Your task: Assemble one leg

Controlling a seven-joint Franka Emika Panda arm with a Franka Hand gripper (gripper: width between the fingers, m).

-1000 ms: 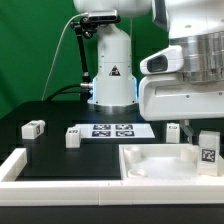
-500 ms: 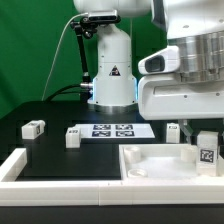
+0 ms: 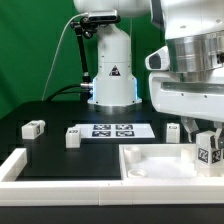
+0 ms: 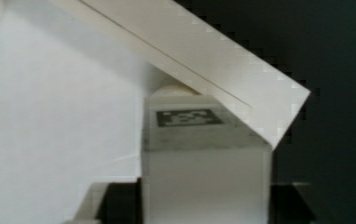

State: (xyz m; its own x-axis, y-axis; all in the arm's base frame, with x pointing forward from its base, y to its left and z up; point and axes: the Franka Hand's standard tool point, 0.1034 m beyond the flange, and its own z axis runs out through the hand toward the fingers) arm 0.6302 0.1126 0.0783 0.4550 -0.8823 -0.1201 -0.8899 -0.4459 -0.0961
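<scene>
**While the leg turns in the panel's corner**

Because the gripper [image 3: 204, 138] is clamped on the leg [image 3: 209, 150], with the block filling the gap between the two dark pads [image 4: 118, 205] in the wrist view, we judge the pick-up done and the insertion step in hand. The leg, its tag facing the exterior camera, stands in the corner of the white panel [image 3: 150, 162] on the exterior view's right, a little tilted rather than plumb. The exterior view crops it near the frame's edge, and in the wrist view the raised rim [image 4: 228, 70] crosses the leg's far end on a slant.

As we read it, the next move calls for finishing the leg's turn in the corner socket, then letting go. The rim just beside the leg is the edge to mind. A slanted turn could catch on it or shove the panel.

Elsewhere we have room. The third small block [image 3: 172, 130] stands near the gripper, just behind the panel, so any sideways correction toward it should be slight. The marker board [image 3: 112, 129], the middle small block [image 3: 72, 137] and the far small block [image 3: 33, 128] lie farther left in the exterior view.
</scene>
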